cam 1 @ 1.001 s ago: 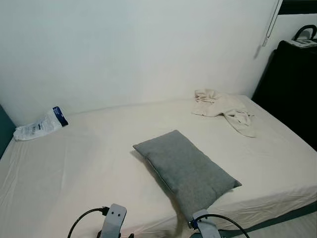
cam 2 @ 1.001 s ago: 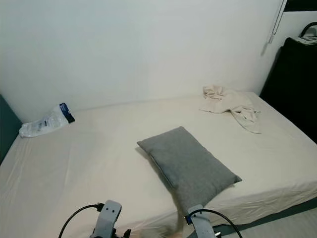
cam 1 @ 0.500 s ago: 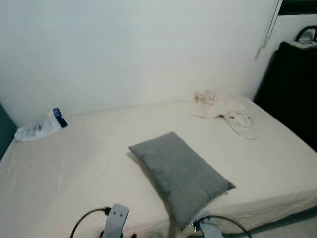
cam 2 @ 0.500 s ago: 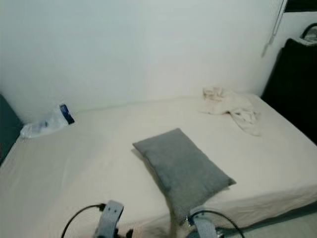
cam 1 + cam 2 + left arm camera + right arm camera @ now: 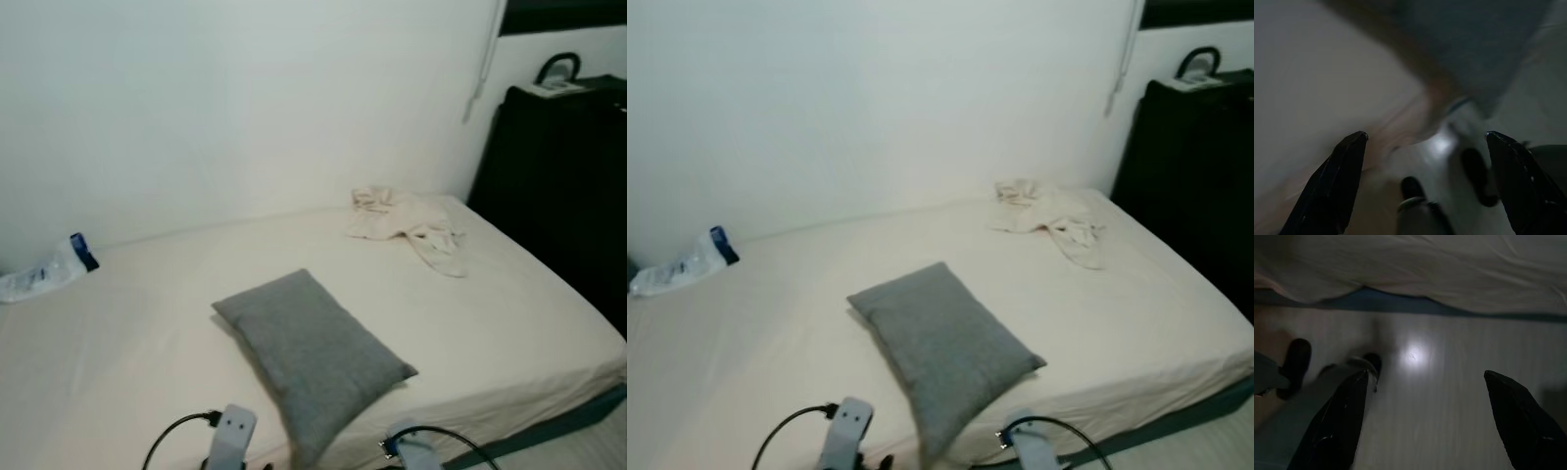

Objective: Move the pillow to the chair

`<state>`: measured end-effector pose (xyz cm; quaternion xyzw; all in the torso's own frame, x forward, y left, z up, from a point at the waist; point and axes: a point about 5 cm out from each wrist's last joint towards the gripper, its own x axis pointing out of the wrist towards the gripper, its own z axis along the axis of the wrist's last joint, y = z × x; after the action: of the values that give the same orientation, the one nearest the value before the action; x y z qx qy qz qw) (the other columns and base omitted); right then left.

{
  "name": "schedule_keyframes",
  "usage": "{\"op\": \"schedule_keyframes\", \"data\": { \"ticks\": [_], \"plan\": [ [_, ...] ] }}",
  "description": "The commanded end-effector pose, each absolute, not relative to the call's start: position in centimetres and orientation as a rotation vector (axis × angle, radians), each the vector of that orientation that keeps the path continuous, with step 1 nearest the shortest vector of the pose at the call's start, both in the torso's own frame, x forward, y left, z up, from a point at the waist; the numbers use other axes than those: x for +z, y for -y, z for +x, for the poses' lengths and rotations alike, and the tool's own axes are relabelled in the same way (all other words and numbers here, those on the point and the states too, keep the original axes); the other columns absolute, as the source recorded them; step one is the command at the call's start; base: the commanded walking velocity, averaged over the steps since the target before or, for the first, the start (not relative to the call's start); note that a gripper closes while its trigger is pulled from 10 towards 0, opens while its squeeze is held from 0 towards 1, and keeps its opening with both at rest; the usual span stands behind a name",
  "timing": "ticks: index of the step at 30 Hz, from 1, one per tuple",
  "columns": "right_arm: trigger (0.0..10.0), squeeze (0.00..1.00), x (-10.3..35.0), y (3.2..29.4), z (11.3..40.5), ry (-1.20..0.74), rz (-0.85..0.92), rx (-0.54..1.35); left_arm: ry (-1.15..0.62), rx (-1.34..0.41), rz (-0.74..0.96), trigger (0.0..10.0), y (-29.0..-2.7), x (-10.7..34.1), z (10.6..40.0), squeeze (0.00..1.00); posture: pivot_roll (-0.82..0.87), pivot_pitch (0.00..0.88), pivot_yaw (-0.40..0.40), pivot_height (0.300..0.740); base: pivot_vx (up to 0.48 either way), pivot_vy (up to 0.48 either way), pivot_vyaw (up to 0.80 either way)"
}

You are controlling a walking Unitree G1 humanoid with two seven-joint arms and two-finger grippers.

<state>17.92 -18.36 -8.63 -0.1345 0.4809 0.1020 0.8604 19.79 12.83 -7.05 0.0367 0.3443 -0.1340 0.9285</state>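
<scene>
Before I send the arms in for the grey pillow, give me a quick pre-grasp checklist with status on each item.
1. Pillow located, lying flat near the bed's front edge: ok.
2. Pillow top free of clutter; crumpled cloth and plastic bag lie far off: ok.
3. Left gripper fingers spread, holding nothing: ok.
4. Right gripper fingers spread, holding nothing: ok.
5. Grippers at the pillow: not ok, both point down at the floor beside the bed.
6. Chair position: cannot tell.
</scene>
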Motion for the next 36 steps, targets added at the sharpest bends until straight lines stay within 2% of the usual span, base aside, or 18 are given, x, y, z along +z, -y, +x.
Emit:
{"op": "schedule_keyframes", "data": {
  "ticks": [1,9,17,24,30,36],
  "plan": [
    [10.0,0.0,-8.7,17.6,18.0,-1.006,-0.273,0.232,-0.718,-0.26,0.077,10.0,-13.4,-7.2,19.6,0.0,-0.04,0.0,0.006,0.74,0.0,0.0,0.0],
    [10.0,0.0,-8.6,17.6,18.1,-1.007,-0.269,0.234,-0.718,-0.267,0.082,10.0,-13.3,-7.2,19.6,0.0,-0.05,0.0,0.008,0.74,0.0,0.0,0.0],
    [10.0,0.0,-8.6,17.5,18.1,-1.005,-0.266,0.236,-0.717,-0.27,0.09,10.0,-13.2,-7.1,19.7,0.0,-0.04,0.0,0.009,0.74,0.0,-0.442,0.0],
    [10.0,0.0,-8.6,17.3,18.2,-1.004,-0.263,0.239,-0.716,-0.234,0.06,10.0,-13.4,-7.0,20.1,0.0,-0.04,0.0,0.01,0.74,0.0,0.0,0.0],
    [10.0,0.0,-8.6,17.3,18.2,-1.004,-0.262,0.24,-0.731,-0.172,-0.056,10.0,-13.5,-6.9,20.5,0.0,-0.04,0.0,0.009,0.74,0.0,0.0,0.0],
    [10.0,0.0,-8.6,17.5,18.2,-1.003,-0.273,0.213,-0.762,-0.051,-0.275,10.0,-14.1,-6.7,21.2,0.0,-0.04,0.0,0.007,0.74,0.0,0.0,0.0]
  ]
}}
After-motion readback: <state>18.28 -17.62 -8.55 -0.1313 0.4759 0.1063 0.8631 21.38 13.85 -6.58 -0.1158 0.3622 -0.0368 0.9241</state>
